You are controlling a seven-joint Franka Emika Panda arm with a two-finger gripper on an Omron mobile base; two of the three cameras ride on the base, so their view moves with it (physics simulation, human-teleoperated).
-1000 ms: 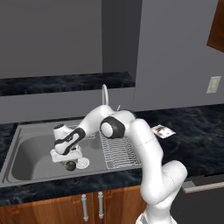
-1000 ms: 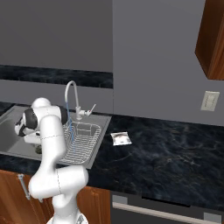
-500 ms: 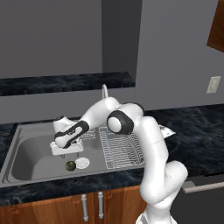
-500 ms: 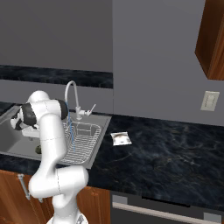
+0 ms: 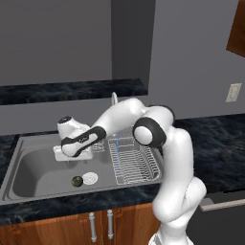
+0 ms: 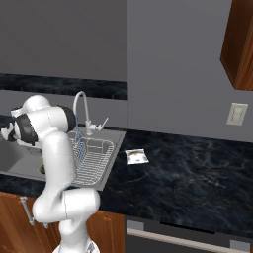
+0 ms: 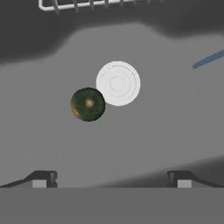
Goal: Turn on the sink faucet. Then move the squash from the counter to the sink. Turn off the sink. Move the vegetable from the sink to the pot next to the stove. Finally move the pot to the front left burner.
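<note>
Change since earlier: the arm has lifted away from the sink floor, and the gripper (image 5: 72,154) now hangs higher above the basin than a second ago, with the squash left lying below it.
Gripper: its two fingertips stand wide apart with nothing between them; in the hand view the gripper (image 7: 111,179) looks straight down at the basin floor.
Squash: a small round dark green ball (image 5: 76,181) resting on the floor of the sink's left basin, touching or just beside the white round drain (image 5: 90,178), toward the basin's front edge. In the hand view the squash (image 7: 88,104) sits just left of and below the drain (image 7: 118,83).
Sink: a wide grey steel basin (image 5: 28,167) set into the black counter (image 6: 188,168); a wire rack (image 5: 134,160) fills its right side.
Faucet: a thin silver gooseneck (image 6: 81,111) at the sink's back edge, with a thin blue stream of water (image 6: 79,148) running down onto the rack.
Counter: a small white packet (image 6: 136,156) lies near the sink's right edge.
Cabinets: brown wooden doors (image 5: 72,229) below the counter's front edge.
</note>
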